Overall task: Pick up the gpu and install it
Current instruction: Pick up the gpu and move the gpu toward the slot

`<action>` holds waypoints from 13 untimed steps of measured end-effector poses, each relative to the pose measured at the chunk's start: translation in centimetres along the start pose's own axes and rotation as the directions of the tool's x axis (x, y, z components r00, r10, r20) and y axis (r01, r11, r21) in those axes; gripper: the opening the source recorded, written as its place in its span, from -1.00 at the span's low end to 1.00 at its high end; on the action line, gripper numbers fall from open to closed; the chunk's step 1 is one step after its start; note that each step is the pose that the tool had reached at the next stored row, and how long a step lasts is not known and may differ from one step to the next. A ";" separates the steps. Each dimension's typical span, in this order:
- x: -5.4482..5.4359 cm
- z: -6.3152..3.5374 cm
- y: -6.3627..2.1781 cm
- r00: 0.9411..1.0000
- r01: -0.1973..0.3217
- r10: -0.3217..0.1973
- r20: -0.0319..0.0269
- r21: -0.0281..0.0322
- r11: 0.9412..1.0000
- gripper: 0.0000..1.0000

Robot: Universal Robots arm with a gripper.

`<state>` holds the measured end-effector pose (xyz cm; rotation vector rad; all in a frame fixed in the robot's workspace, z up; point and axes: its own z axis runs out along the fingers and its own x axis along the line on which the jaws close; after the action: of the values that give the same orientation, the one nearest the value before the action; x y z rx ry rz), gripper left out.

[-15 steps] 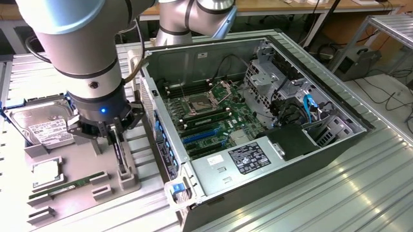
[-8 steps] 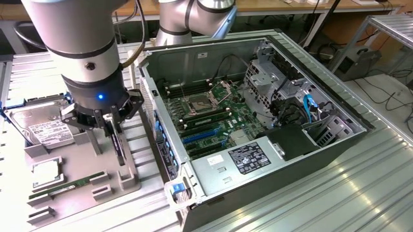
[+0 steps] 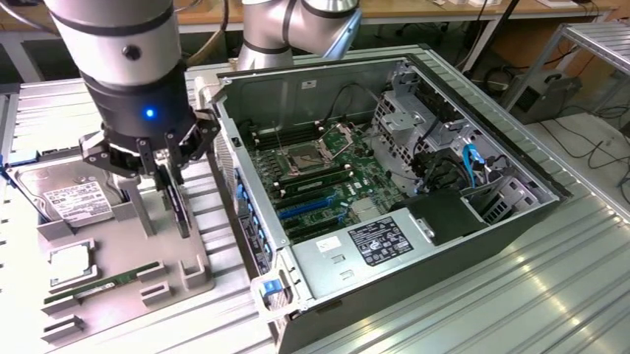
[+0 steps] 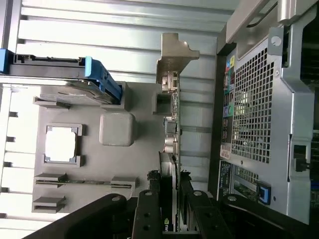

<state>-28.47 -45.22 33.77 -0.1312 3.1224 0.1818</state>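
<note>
The gpu (image 3: 177,206) hangs on edge in my gripper above the grey parts tray (image 3: 118,247), a thin dark card. In the wrist view the gpu (image 4: 170,124) runs away from the camera, its pale metal bracket (image 4: 174,52) at the far end. My gripper (image 3: 170,181) hangs straight over the card, with one black finger on each face. The fingers (image 4: 147,214) press against both sides of the card in the wrist view, so the gripper (image 4: 169,221) is shut on it. The card's lower edge is well clear of the tray.
The open computer case (image 3: 512,214) lies at the exterior view's right, showing the motherboard (image 3: 315,173) and blue slots (image 3: 305,206). On the tray are a hard drive (image 3: 74,195), a processor (image 3: 67,264) and a green memory stick (image 3: 99,284). The case's perforated rear panel (image 4: 259,109) stands close beside the card.
</note>
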 end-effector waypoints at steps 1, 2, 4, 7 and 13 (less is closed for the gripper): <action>-0.2 -0.92 0.02 1.000 0.003 -0.003 -0.002 0.000 1.000 -0.47; -0.3 -1.46 0.02 1.000 0.004 -0.004 -0.003 0.000 1.000 -0.47; -0.5 -2.36 0.02 1.000 0.006 -0.006 -0.005 -0.001 1.000 -0.47; -0.9 -3.99 0.02 1.000 0.010 -0.010 -0.008 -0.001 1.000 -0.47; -1.8 -7.07 -0.09 1.000 0.014 -0.014 -0.017 -0.002 1.000 -0.47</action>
<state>-26.74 -45.98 40.81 -0.1558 3.1376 0.1843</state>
